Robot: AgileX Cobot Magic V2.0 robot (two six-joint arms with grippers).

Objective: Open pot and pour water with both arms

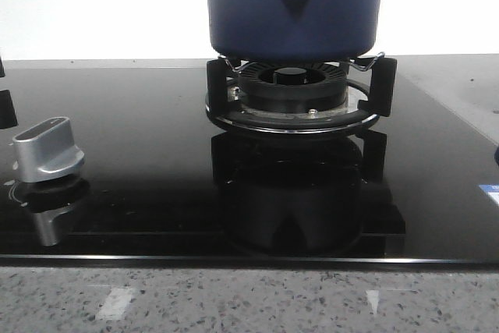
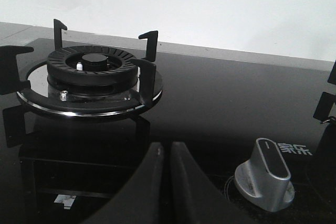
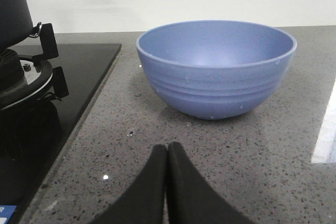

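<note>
**A:** Start with the pot [image 1: 293,7]. You've got it sitting square on the burner grate [image 1: 300,95], dark navy walls, the teardrop handle mount with its round rivet facing the front camera. Its top runs out of the front view, so whether a lid is on it you cannot tell from here.

**B:** And around that pot?

**A:** Everything hangs off it. The black glass hob [image 1: 156,161] lies under the grate and mirrors it. Towards the robot's left of the pot, near the hob's front part, you see a silver control knob [image 1: 48,148]. Nearer the robot than the pot, a speckled grey counter [image 1: 249,298] edges the glass.

**B:** Your left gripper?

**A:** Your left gripper [image 2: 167,153] has its two black fingers pressed together, nothing between them. Its camera looks over a second burner [image 2: 89,74], bare, no pot on it, with a silver knob [image 2: 265,176] near the fingers and white lettering on the glass just beside that knob.

**B:** Right side?

**A:** Your right gripper [image 3: 167,153] is the same story: fingers closed tip to tip, holding nothing, low over the grey counter. Straight ahead of it stands a blue bowl [image 3: 216,66], upright, on the counter off the glass. The pot's dark wall just shows at the frame edge, so the bowl sits to the robot's right of the pot, well apart from it.
</note>
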